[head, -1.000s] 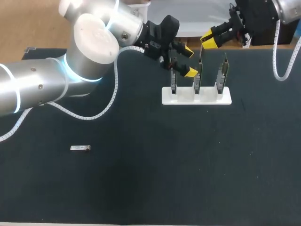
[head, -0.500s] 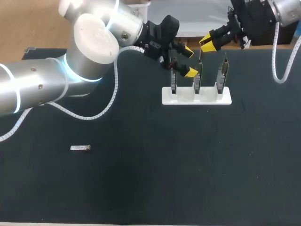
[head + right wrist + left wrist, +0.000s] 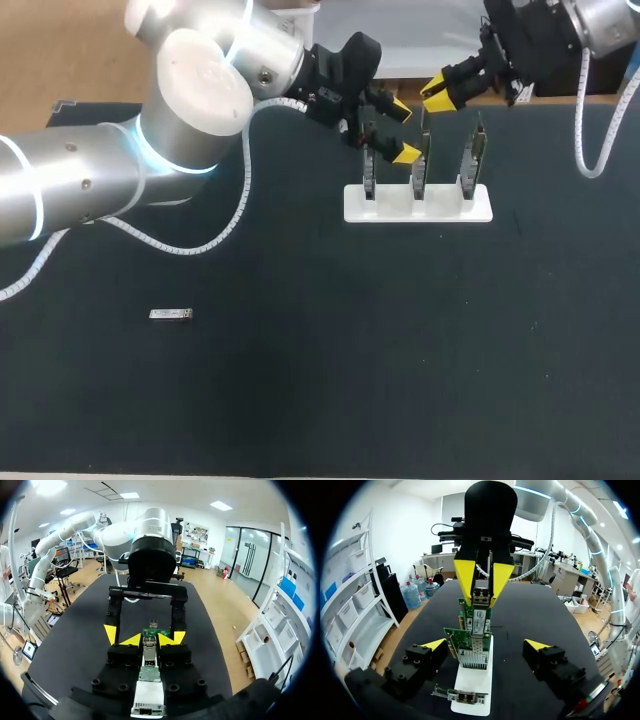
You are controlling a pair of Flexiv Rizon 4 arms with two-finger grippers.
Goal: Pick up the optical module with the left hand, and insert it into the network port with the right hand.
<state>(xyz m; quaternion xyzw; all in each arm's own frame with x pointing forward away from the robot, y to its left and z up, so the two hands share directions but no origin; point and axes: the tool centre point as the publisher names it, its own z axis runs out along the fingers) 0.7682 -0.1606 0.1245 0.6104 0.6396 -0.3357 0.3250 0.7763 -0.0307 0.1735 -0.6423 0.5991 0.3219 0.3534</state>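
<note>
Optical module (image 3: 170, 314) lies flat toward the worktop's (image 3: 300, 400) left edge in the head view. It is well apart from the white stand (image 3: 417, 205) of three upright network cards near the far edge. My left gripper (image 3: 402, 131) hangs beside those cards, spread wide and holding nothing. My left wrist view shows what the head view hides: my right gripper (image 3: 480, 600) is pinched on a second optical module atop a card. My right wrist view shows its yellow tips nearly meeting on that module. Neither wrist view takes in the module on the worktop.

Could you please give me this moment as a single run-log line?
left gripper: open, astride racked cards | right gripper: shut on optical module atop one card | second module: lying on table
</note>
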